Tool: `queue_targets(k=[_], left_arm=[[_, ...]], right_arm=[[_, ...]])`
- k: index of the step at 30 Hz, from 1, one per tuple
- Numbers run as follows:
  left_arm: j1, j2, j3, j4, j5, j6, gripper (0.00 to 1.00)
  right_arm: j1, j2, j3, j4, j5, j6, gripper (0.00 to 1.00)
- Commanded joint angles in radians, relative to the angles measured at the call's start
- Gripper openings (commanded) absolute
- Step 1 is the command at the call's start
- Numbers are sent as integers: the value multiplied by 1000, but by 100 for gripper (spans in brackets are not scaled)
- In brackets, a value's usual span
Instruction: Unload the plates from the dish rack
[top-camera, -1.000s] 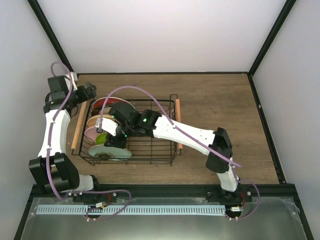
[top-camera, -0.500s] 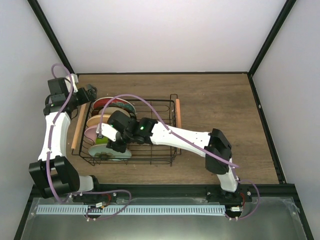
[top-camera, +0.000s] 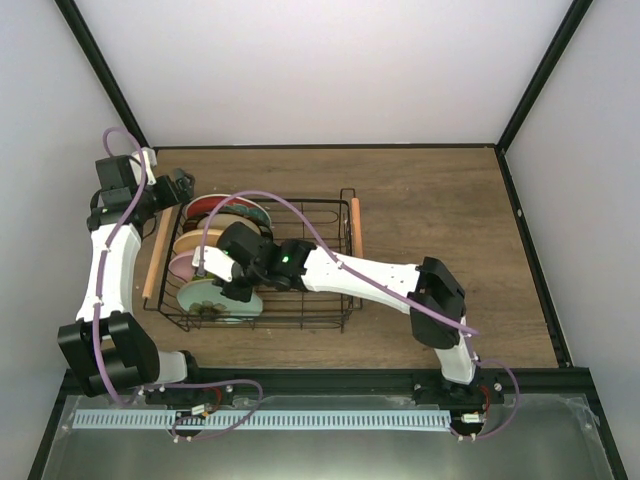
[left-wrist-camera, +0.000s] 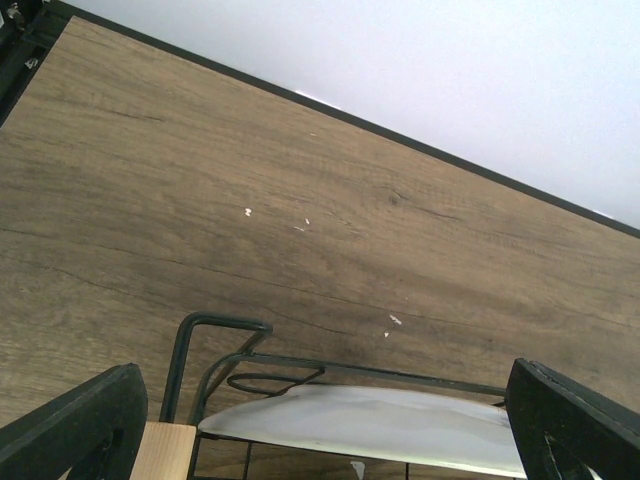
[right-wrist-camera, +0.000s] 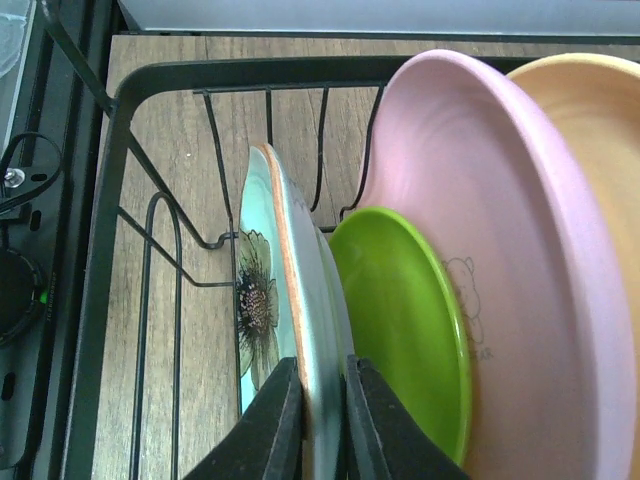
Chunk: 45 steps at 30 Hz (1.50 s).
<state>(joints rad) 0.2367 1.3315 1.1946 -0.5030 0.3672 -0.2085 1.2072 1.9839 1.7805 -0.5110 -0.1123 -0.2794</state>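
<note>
Seen from above, the dish rack (top-camera: 300, 322) sits centre-left, with the right gripper (top-camera: 232, 290) at the mint plate (top-camera: 225, 303) in its lower-left part and the left gripper (top-camera: 183, 185) by its upper-left corner. In the left wrist view the fingers (left-wrist-camera: 75, 425) are spread wide and grasp nothing, and a pale plate (left-wrist-camera: 370, 425) lies at the bottom edge. In the right wrist view the fingers (right-wrist-camera: 275, 430) pinch the mint plate's rim at bottom centre, with the lime green plate (right-wrist-camera: 405, 330) and pink plate (right-wrist-camera: 500, 250) to its right.

Lime plate (right-wrist-camera: 400, 320) close beside mint plate (right-wrist-camera: 252, 300); bare table (top-camera: 450, 200) right of dish rack (top-camera: 305, 323).
</note>
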Motion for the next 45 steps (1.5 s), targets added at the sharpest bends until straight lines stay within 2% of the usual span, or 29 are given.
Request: queue_targets(k=[1,7,14,19,29,45], left_arm=[[5,12,-9,26,15,-4,100],[5,26,-8,41,22,-26,100],[7,33,3,50,23,-29,100],[6,34,9,53,24,-32,100],[7,33,11,57,26,-37,100],[6,40,-1,70,27,-47,100]], right_arm=[[11,-28,-41,13,-22,27,1],[12,-63,-52,36,27,25,1],[12,-151,-37,67,133,-51,1],[12,-188,-7,42,146,-95,1],[12,-211,-36,68,182,-120,1],[65,-201,-70,167,237,-281,1]])
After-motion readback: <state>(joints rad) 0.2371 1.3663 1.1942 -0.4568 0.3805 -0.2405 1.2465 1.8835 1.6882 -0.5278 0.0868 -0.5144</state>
